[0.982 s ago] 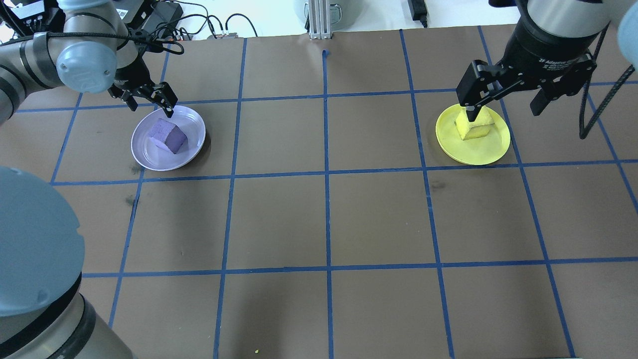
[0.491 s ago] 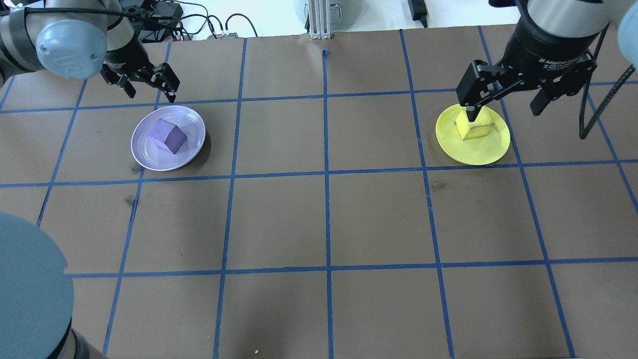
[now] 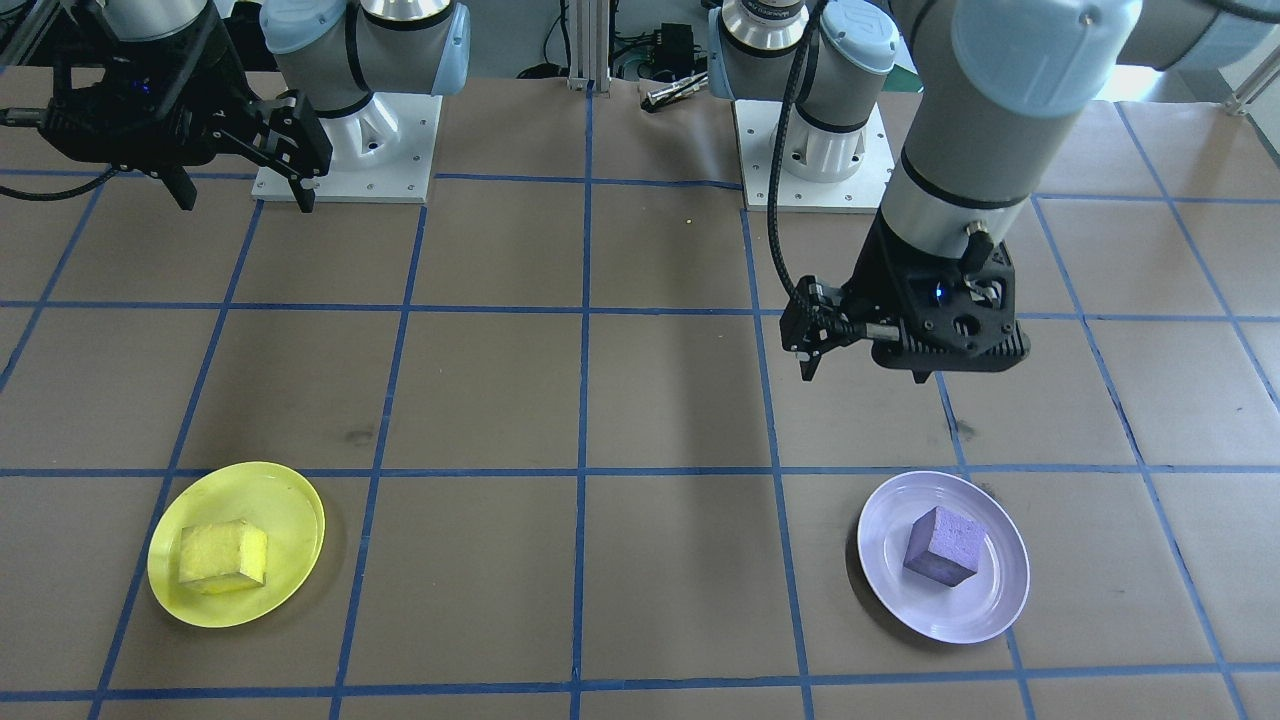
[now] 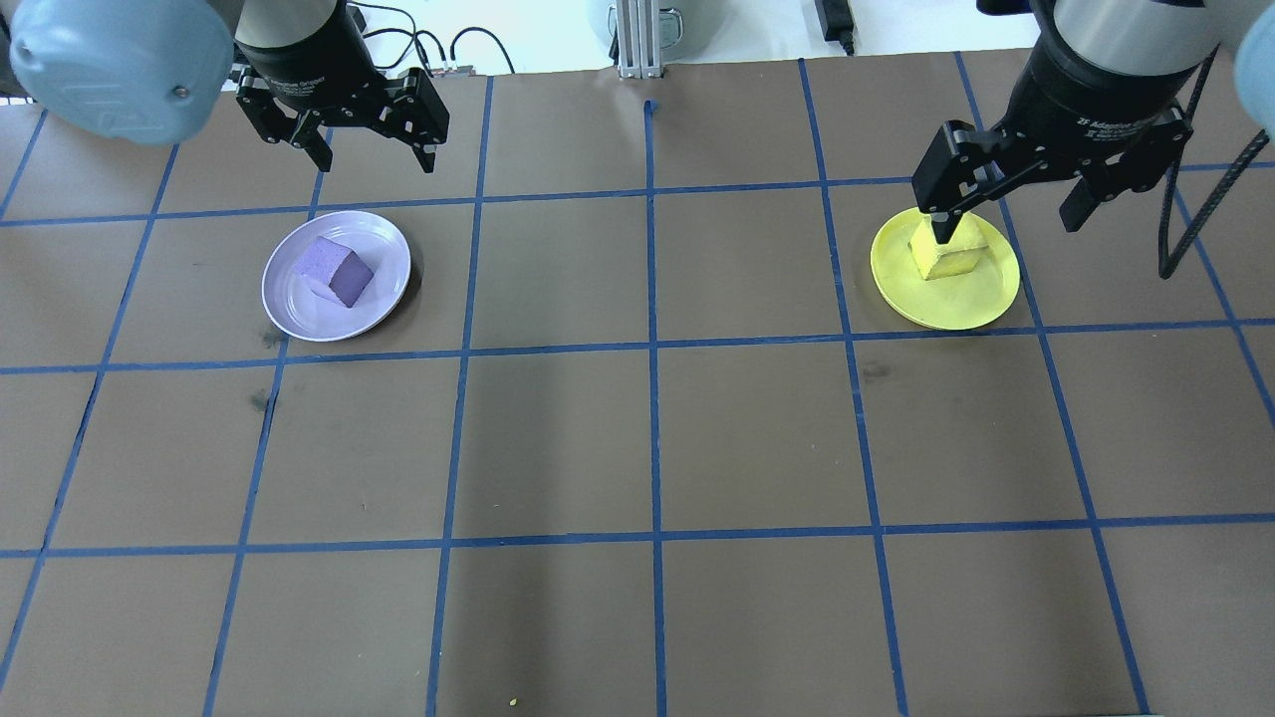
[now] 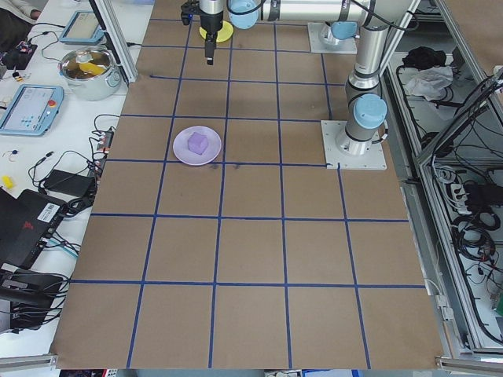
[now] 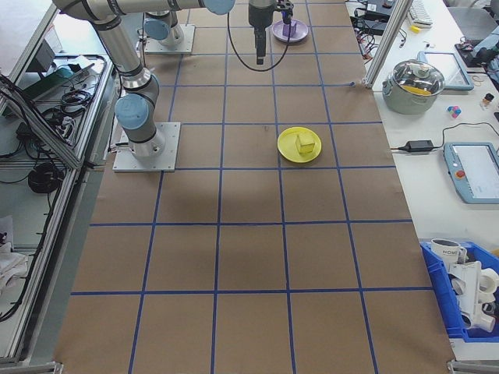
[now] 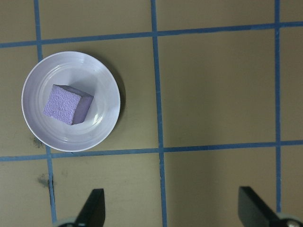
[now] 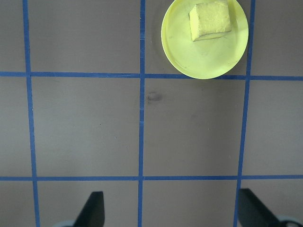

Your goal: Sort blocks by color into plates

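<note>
- Front-facing view: the purple block (image 3: 940,546) sits in the lavender plate (image 3: 985,612) at the near right. The left gripper (image 3: 870,365) hangs high above the table, farther back than that plate and well apart from it; its jaw spread is hard to read here. The yellow block (image 3: 223,554) rests in the yellow plate (image 3: 282,492) at the near left. The right gripper (image 3: 243,192), fingers spread wide and empty, is up at the far left, well apart from it.
- Overhead view: the left gripper (image 4: 377,159) is spread wide with nothing between its fingers, beyond the far rim of the lavender plate (image 4: 383,235); the purple block (image 4: 336,272) lies in the plate's middle. The right gripper (image 4: 1008,224) is also wide and empty; one finger overlaps the yellow block (image 4: 951,257) on the yellow plate (image 4: 956,307).
- Left side view: the lavender plate (image 5: 182,155) with the purple block (image 5: 197,143) lies mid-table.
- Right side view: the yellow plate (image 6: 287,151) holds the yellow block (image 6: 306,142).
- Left wrist view: the purple block (image 7: 67,104) in the lavender plate (image 7: 105,85) is upper left, well apart from the wide-set fingertips (image 7: 93,208).
- Right wrist view: the yellow block (image 8: 210,20) in the yellow plate (image 8: 189,59) is at the top, well apart from the wide-set fingertips (image 8: 93,208).
</note>
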